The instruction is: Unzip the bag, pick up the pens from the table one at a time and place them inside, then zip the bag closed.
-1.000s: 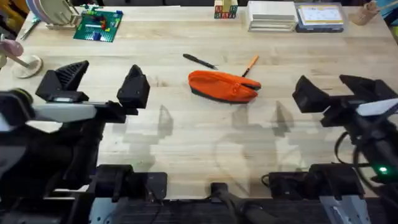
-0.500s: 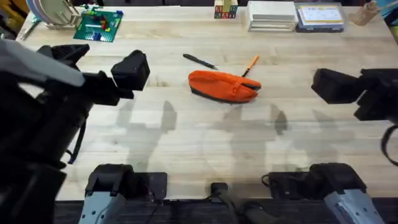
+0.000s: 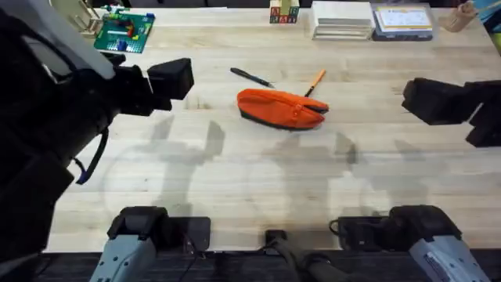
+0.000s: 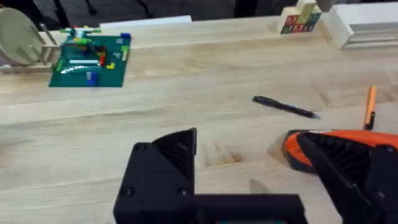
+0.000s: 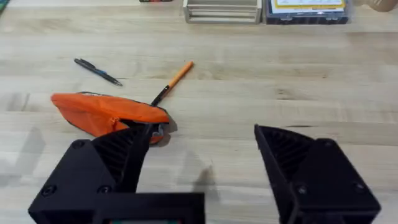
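The orange bag (image 3: 282, 108) lies unzipped near the middle of the table (image 3: 235, 172). A dark pen (image 3: 250, 77) rests just behind it on the left, and an orange pen (image 3: 315, 81) behind it on the right, its dark tip by the bag. My left gripper (image 3: 171, 78) hangs left of the bag, raised and open. My right gripper (image 3: 434, 102) hangs far to the right, also open. The left wrist view shows the left gripper (image 4: 255, 168), bag (image 4: 292, 148), dark pen (image 4: 285, 107) and orange pen (image 4: 370, 107). The right wrist view shows the right gripper (image 5: 205, 165), bag (image 5: 102, 112), dark pen (image 5: 96, 70) and orange pen (image 5: 174, 79).
Along the back edge stand a green brick baseplate (image 3: 124, 31), wooden letter blocks (image 3: 283, 12), a stack of white trays (image 3: 342, 19) and a flat box (image 3: 401, 21). A plate rack (image 4: 22, 46) sits at the back left. Bare wood lies in front of the bag.
The left arm has risen toward the camera, its gripper shifting back and a little right. The right gripper has drawn away to the right. Bag and pens have not moved.
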